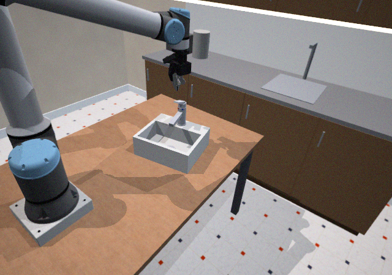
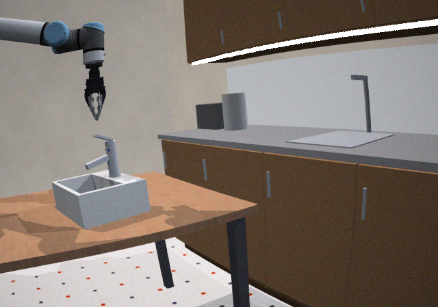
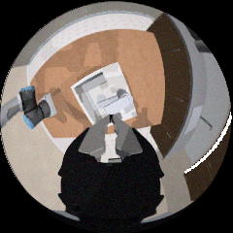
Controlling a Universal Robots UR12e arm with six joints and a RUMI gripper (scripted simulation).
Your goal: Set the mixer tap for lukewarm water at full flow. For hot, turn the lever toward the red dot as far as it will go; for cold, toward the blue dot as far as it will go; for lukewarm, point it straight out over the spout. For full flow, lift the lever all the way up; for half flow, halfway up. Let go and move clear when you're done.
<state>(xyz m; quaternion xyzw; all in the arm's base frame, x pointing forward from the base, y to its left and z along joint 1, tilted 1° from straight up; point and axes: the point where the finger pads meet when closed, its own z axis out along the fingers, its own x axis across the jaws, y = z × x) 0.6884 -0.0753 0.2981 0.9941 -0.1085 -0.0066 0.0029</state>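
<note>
Standing beside 1 grey cylinder (image 1: 201,44) (image 2: 234,111), a dark box (image 2: 209,115) rests.

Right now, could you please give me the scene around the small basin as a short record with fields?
gripper: shut, nothing held
gripper place: above the tap, not touching
lever: raised at its free end
spout: over the basin
basin: on the table
table: brown top, dark legs
</note>
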